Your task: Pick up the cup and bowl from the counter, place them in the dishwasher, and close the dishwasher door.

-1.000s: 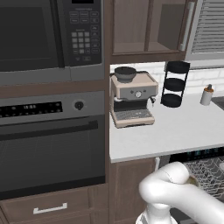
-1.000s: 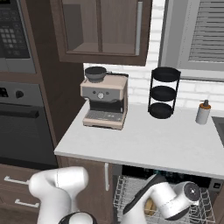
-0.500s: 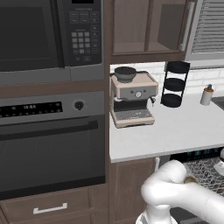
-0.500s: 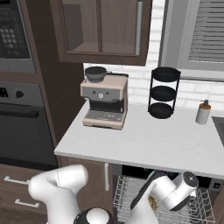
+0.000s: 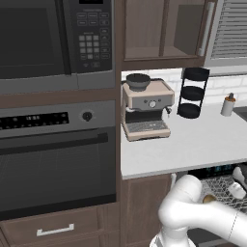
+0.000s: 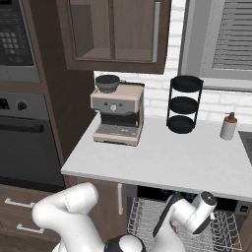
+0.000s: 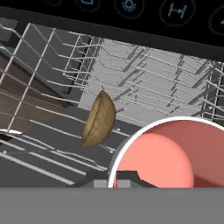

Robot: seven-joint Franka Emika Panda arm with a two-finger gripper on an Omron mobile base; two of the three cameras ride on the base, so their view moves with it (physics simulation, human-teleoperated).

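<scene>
My gripper (image 7: 114,180) is shut on the rim of the red cup (image 7: 162,158), whose white edge and red inside sit at the lower right of the hand view. The tan-brown bowl (image 7: 99,119) stands on its edge among the grey wires of the dishwasher rack (image 7: 166,78), just left of the cup. A sliver of the bowl (image 5: 208,198) peeks past my arm in the left base view. My wrist (image 6: 205,201) hangs over the pulled-out rack (image 6: 145,216) under the pale counter (image 6: 162,157). The dishwasher door is folded down open, partly showing under the rack.
A coffee machine (image 6: 118,115), a black three-tier stand (image 6: 183,104) and a white bottle (image 6: 228,127) stand on the counter. The oven (image 5: 53,154) and microwave (image 5: 48,38) fill the wall to the left. The black control strip with teal lights (image 5: 217,170) runs above the rack.
My wrist has shifted a little up and to the left over the rack, carrying the cup. The bowl in the rack has stayed put.
</scene>
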